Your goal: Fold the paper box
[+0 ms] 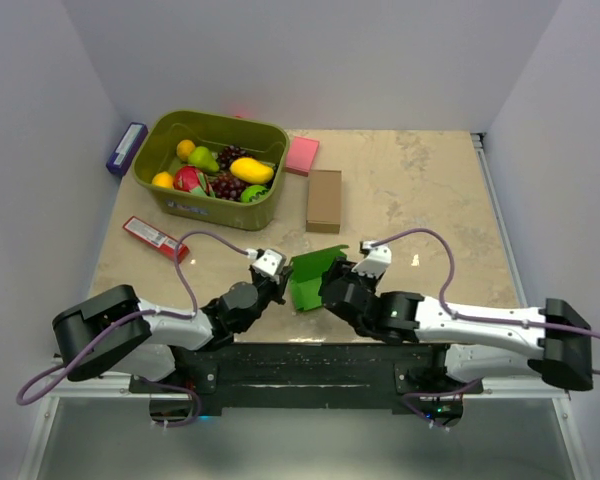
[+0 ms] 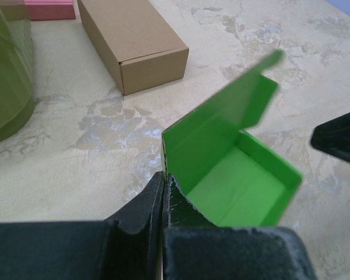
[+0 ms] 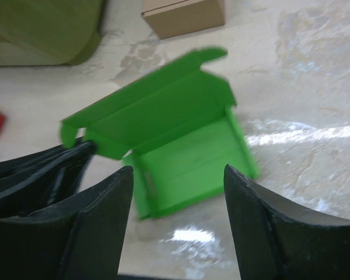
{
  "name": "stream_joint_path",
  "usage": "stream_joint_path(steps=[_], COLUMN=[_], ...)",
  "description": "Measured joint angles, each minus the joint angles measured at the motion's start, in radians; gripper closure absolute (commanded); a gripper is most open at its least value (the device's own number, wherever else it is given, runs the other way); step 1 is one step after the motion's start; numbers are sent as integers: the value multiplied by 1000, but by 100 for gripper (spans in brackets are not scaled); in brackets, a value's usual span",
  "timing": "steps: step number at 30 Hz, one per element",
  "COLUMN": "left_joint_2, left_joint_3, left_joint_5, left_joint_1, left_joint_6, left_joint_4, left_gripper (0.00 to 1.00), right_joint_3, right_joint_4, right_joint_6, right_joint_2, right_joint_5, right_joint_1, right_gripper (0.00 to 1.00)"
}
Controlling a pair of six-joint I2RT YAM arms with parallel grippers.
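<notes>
Beige tabletop (image 1: 430,190); left gripper (image 2: 164,184) pinched the paper box's lid, so I wanted my wide-open right gripper (image 3: 178,175) closing its lid (image 3: 157,108) squarely.

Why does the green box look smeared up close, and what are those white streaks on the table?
Right wrist view: the paper box is smeared, likely motion blur; white streaks are lamp glare on the glossy table. Left wrist view: only its raised flap tip blurs. Top view: sharp, evenly lit.
</notes>
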State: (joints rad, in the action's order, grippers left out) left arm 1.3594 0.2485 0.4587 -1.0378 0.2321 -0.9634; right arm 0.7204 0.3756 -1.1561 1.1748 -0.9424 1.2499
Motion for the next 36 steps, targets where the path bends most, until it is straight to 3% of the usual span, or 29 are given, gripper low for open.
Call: stream_joint_path(steps=[2,3,6,12,14,22,31,36], left_joint_2=[0,0,3,10,16,59,105,122], left_joint_3=[0,0,0,0,0,0,0,2], left_joint_5=[1,1,2,1,2,17,43,58], left_joint_1=[-3,-6,-10,-15,-19,-37,-82,-97], left_joint_6=[-21,-35,-59,-90,-98,-130,-203,-235], left_joint_4=[-1,-1,-9,-26,-31,-73,-134,-155], left_gripper=[100,100,100,100,100,100,100,100], right_joint_3=[-3,-3,-3,28,47,-6,-37,-64], right_joint_4=[7,6,4,-32,-50,-239,-361,-397], right_joint_6=[-16,-22,-17,108,120,0,-95,-133], right_joint_2=[-85,-130,-213,-231,-209,-126,-6,40], right_joint_5=[49,74,123,353,415,595,615,614], right_joint_1=[0,0,-29,-344,-392,-391,-398,-409], right_gripper=[23,16,14,13,13,14,14,19])
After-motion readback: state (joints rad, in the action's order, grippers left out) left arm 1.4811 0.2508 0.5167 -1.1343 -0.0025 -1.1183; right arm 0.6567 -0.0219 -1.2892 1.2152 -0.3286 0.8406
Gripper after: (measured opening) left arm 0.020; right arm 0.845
